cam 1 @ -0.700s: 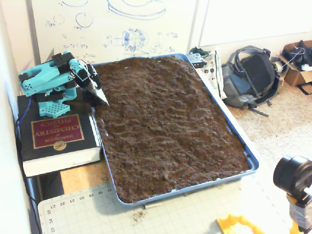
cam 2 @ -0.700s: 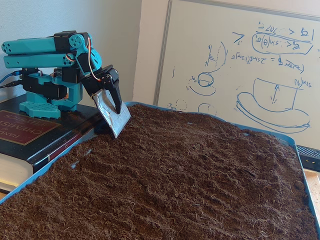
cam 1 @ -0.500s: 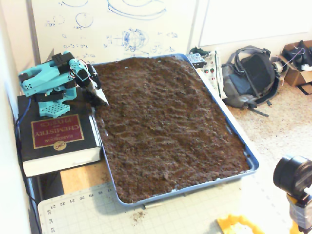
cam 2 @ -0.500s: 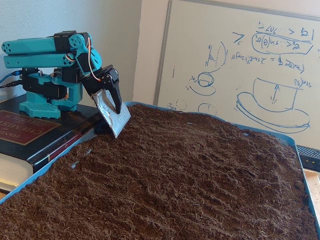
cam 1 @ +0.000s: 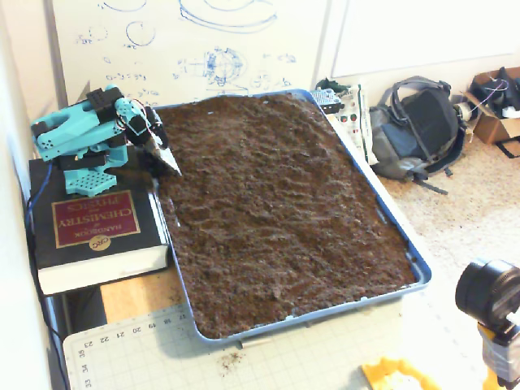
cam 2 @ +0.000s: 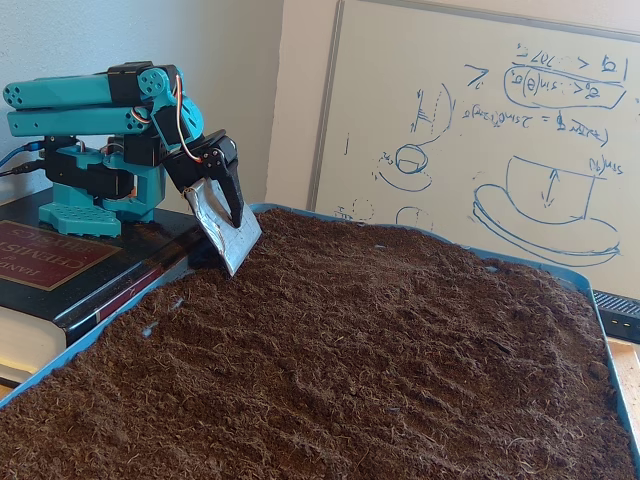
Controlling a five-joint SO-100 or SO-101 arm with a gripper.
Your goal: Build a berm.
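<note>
Loose dark-brown soil [cam 1: 284, 211] fills a blue tray [cam 1: 391, 216] and lies roughly even, with only shallow ripples. No raised berm shows in either fixed view. The teal arm [cam 1: 77, 134] is folded back on itself at the tray's left edge. My gripper [cam 1: 169, 165] carries a silver scoop blade [cam 2: 228, 235], tilted down with its tip just touching the soil [cam 2: 380, 350] at the tray's far-left corner. The black finger [cam 2: 233, 195] lies against the blade, so the gripper [cam 2: 238, 245] is shut with no soil on it.
The arm's base stands on a thick black book [cam 1: 89, 227] beside the tray. A whiteboard [cam 2: 480, 130] leans behind the tray. A backpack [cam 1: 418, 126] lies on the floor to the right, a cutting mat [cam 1: 284, 349] in front, and a black camera [cam 1: 487, 296] at bottom right.
</note>
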